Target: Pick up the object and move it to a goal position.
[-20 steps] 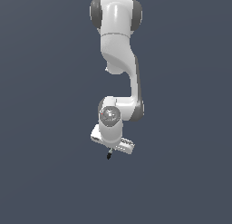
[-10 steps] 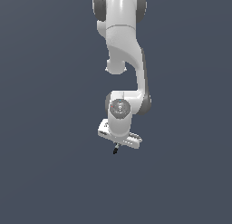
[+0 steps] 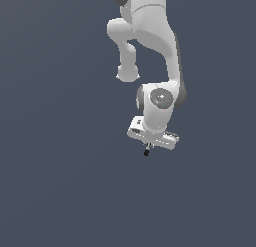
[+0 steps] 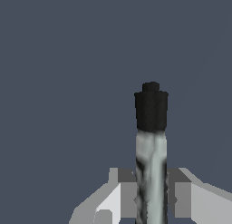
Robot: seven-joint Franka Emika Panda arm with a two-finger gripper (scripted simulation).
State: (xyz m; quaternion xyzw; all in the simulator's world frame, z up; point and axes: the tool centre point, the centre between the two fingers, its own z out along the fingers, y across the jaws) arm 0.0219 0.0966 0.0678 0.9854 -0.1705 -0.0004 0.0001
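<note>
Exterior view: The Panda arm (image 3: pixel 150 46) descends from the 12 o'clock edge of the frame against a uniform dark grey-blue background. The wrist joint (image 3: pixel 160 103) sits slightly to the 3 o'clock side of frame centre, with the pale hand block (image 3: pixel 152 134) directly beneath it, tilted so that its end toward the exterior view's right is lower. The gripper (image 3: pixel 148 147) points down from the underside of that block. The object (image 3: pixel 147 151) protrudes from the gripper toward 6 o'clock as a very short rod; only its dark tip is resolved at this size. No supporting surface is distinguishable beneath it, and no container is visible.

Wrist view: The object (image 4: pixel 151 155) runs lengthwise away from the camera, between the two fingers. Its light grey, mottled shaft occupies the nearer part, and its black tip (image 4: pixel 151 110) forms the far end, capped by a smaller black stub. One grey finger pad (image 4: pixel 128 198) lies against one side of the shaft and the other pad (image 4: pixel 182 198) lies against the opposite side, both touching it. The gripper is therefore clamped on the object, which extends well past the fingertips. The rest of the frame is the same plain dark background.
</note>
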